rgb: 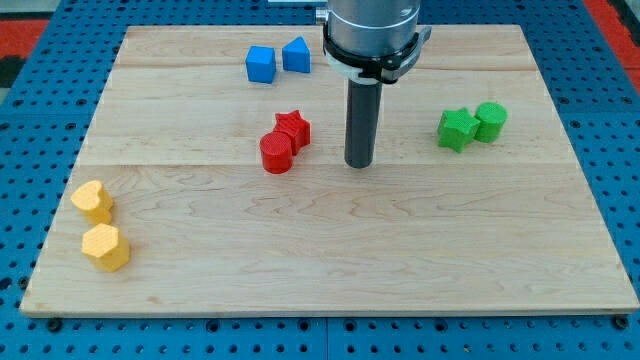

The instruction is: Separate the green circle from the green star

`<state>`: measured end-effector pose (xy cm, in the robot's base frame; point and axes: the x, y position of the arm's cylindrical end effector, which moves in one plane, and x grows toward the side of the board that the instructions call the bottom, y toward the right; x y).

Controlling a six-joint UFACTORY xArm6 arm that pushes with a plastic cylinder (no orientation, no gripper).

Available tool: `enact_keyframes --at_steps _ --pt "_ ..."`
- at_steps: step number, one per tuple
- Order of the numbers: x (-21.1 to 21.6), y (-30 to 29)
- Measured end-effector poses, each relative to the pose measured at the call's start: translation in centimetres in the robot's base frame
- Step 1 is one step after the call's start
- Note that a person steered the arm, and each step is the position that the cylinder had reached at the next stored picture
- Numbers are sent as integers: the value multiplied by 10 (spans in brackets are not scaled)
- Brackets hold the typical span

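The green circle (491, 120) sits at the view's right, touching the green star (457, 129) on the star's right side. My tip (360, 163) rests on the wooden board (320, 260) near its middle, well left of the green star and right of the red blocks. It touches no block.
A red star (293, 129) and a red cylinder (276, 153) sit together left of my tip. A blue cube (261, 64) and a blue triangular block (296, 54) lie at the view's top. A yellow heart (92, 201) and a yellow hexagon (106, 247) lie at the lower left.
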<state>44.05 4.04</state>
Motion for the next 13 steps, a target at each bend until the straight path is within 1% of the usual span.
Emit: enact_keyframes --at_steps 2,5,6,7,9,10,11,12,13 --pt "0 18" --pt "14 9" --pt "18 61" --pt "10 110" --pt "-18 160" --pt "-57 159" --pt "-106 142" --pt "-86 200" --pt "-118 221"
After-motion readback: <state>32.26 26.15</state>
